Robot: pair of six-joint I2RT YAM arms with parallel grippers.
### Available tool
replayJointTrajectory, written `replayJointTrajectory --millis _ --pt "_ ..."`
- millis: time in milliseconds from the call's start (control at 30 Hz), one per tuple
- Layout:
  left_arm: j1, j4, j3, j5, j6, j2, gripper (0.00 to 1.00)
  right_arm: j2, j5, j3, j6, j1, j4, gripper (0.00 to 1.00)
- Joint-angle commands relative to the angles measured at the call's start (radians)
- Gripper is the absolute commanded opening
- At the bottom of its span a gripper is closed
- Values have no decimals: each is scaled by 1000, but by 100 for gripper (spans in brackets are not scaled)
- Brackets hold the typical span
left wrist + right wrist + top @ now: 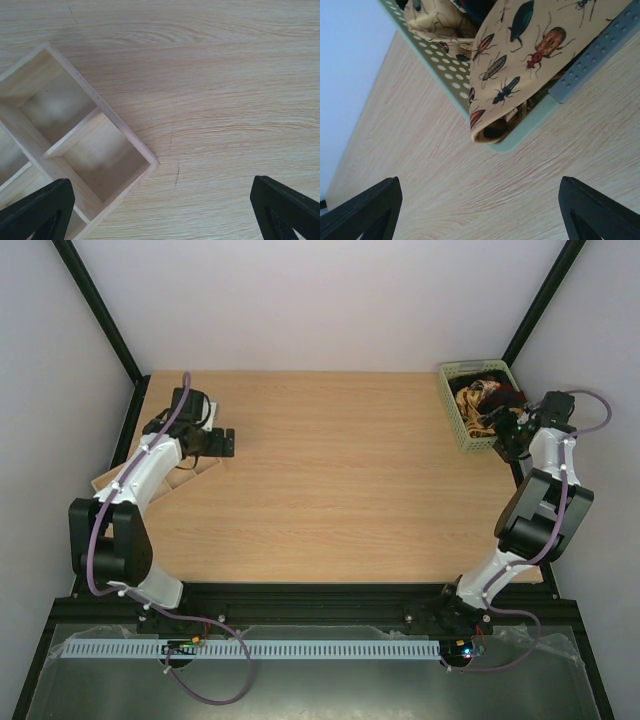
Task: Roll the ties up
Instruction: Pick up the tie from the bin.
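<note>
Several ties [485,395] lie bunched in a green perforated basket [461,418] at the back right: tan-yellow, dark red and black ones. In the right wrist view a cream-yellow tie with an insect print [520,60] hangs over the basket's near corner [520,142]. My right gripper [480,215] is open and empty, above bare table just in front of that corner; it also shows in the top view [508,440]. My left gripper [165,215] is open and empty at the far left [228,442], beside the corner of a wooden divided box [130,132].
The wooden box [185,478] with several compartments lies at an angle at the table's left edge, partly under the left arm. The basket stands close to the right wall. Bare wooden tabletop [340,470] lies between the arms.
</note>
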Motion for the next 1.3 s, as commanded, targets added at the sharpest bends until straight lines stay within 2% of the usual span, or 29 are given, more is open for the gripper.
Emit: replayJointTrajectory --millis 0,700,867,1000,1167,1267 --pt "-5 -12 42 -13 -20 39 100 53 -12 43 63 3 41 86" --pt "-5 -41 80 -71 -6 98 100 249 -2 178 127 24 119 73" --pt "-5 -47 96 -71 -6 117 99 266 7 202 130 29 119 75" --pt "-5 -48 104 -71 -7 130 100 258 -7 187 145 38 112 85" --pt "-5 -49 113 -71 -8 142 100 246 -33 146 168 62 124 84" --pt "-6 -52 116 -73 -8 148 100 249 -50 153 203 76 129 79"
